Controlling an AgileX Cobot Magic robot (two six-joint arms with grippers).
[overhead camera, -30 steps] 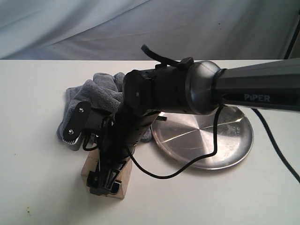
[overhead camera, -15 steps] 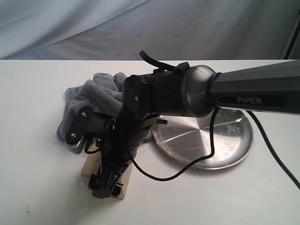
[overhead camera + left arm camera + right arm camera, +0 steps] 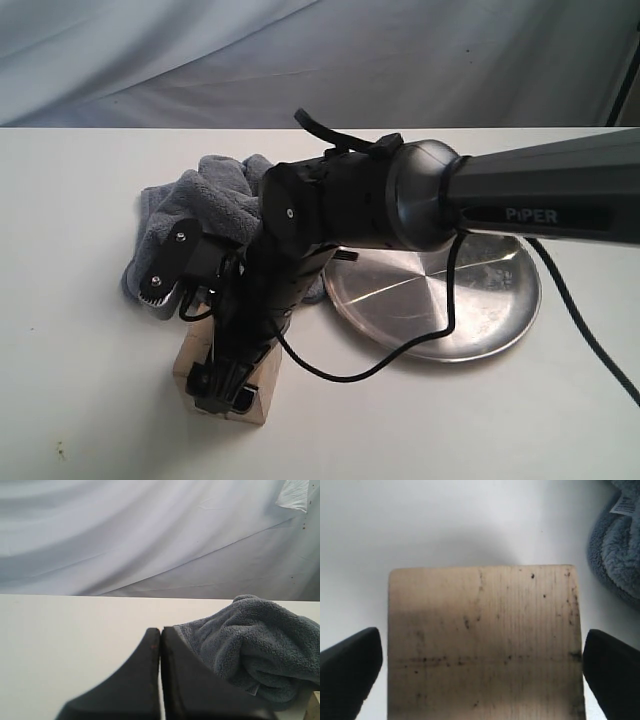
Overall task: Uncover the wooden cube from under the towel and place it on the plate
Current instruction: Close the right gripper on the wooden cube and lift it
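1. The right gripper is pointing steeply down over the wooden cube, jaws spread and straddling it. In the right wrist view its fingers are sitting just beside two opposite faces. A sliver of table is showing at one finger, while the other is looking flush with the edge, and I cannot tell whether it is touching.
2. The right arm is reaching in from 3 o'clock, crossing above the plate's rim and bending down at the wrist.
3. The cube is resting uncovered on the table, at 6 o'clock of the towel and at 8 o'clock of the plate, apart from the plate.
4. The towel is lying bunched in a heap, its white label showing in the right wrist view.
5. The plate is lying at 3 o'clock of the towel, its rim on that side hidden behind the arm.
6. Bare table is spreading at 9 and 6 o'clock of the cube, and the table's far edge is running at 12 o'clock beyond the towel.
7. The left gripper is sitting well above the table with its fingers pressed together, holding nothing, and the towel is lying near it.
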